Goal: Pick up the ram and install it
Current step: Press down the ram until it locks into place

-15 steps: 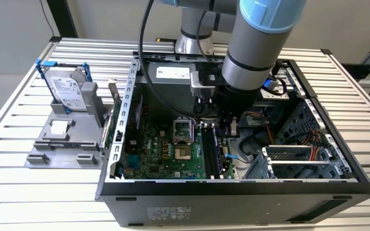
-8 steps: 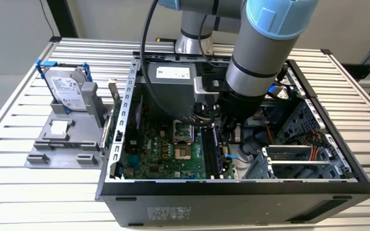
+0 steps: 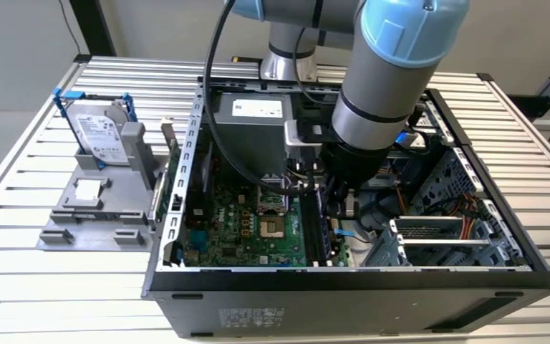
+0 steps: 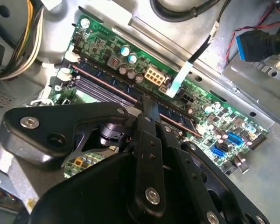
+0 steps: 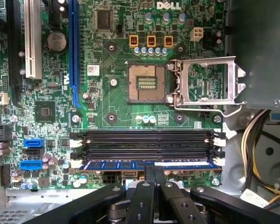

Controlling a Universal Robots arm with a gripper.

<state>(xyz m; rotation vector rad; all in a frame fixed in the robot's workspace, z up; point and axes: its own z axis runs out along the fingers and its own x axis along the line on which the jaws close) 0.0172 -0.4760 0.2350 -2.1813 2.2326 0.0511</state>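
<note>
The ram (image 5: 112, 164) is a long blue stick lying along the black memory slot nearest my gripper, on the green motherboard (image 5: 107, 98). In the second wrist view the ram (image 4: 109, 79) runs diagonally along that slot. My gripper (image 5: 154, 168) stands over the ram's middle with its black fingers drawn together on the stick's top edge. The second wrist view has the gripper (image 4: 147, 103) touching the ram at the same spot. From the exterior view, the gripper (image 3: 340, 208) reaches down into the open computer case (image 3: 351, 283).
Three more black slots (image 5: 144, 140) lie beside the ram, toward the open processor socket (image 5: 148, 83). Yellow cables (image 5: 256, 154) and a metal drive cage (image 3: 447, 236) crowd one side. A silver hard drive (image 3: 103, 136) in a blue frame stands on a grey stand outside the case.
</note>
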